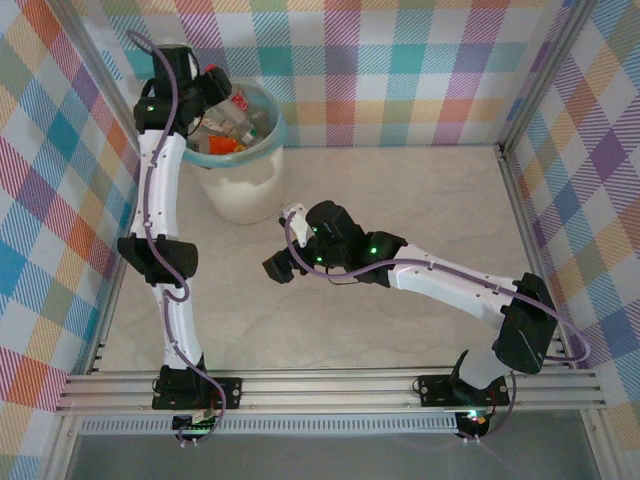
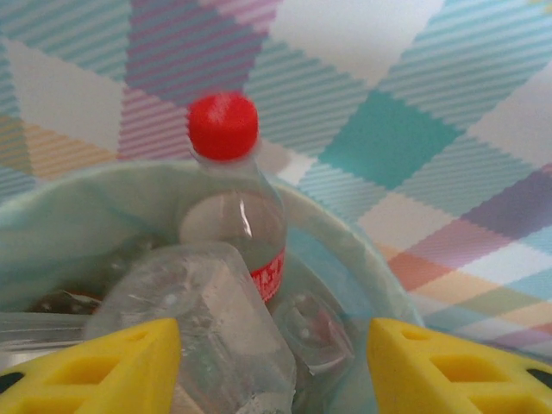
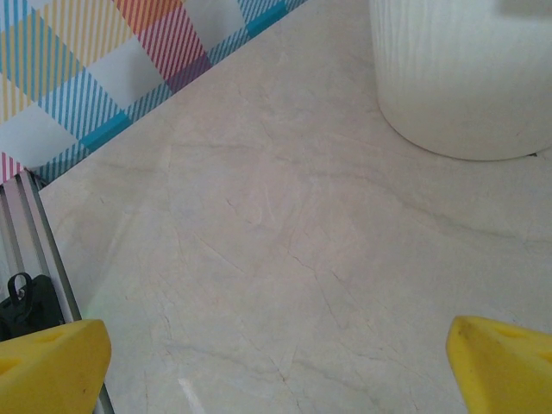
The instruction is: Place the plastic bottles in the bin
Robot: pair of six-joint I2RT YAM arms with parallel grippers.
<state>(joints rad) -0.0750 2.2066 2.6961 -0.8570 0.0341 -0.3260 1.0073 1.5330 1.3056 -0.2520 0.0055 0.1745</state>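
Observation:
The cream-white bin point(image 1: 240, 190) with its teal liner stands at the back left of the table and holds several plastic bottles point(image 1: 232, 125). My left gripper point(image 1: 215, 85) hangs over the bin's left rim, open. In the left wrist view its yellow fingertips point(image 2: 129, 362) stand wide apart above a red-capped bottle point(image 2: 237, 216) that stands upright inside the liner point(image 2: 78, 224). A clear crumpled bottle point(image 2: 198, 319) lies in front of it. My right gripper point(image 1: 280, 265) is open well above bare tabletop, just in front of the bin point(image 3: 466, 78), with nothing between its fingers.
Checked fabric walls close in the table at the back and both sides. An aluminium rail point(image 3: 34, 250) runs along the left edge. The marble-patterned tabletop point(image 1: 400, 200) stretches right of the bin.

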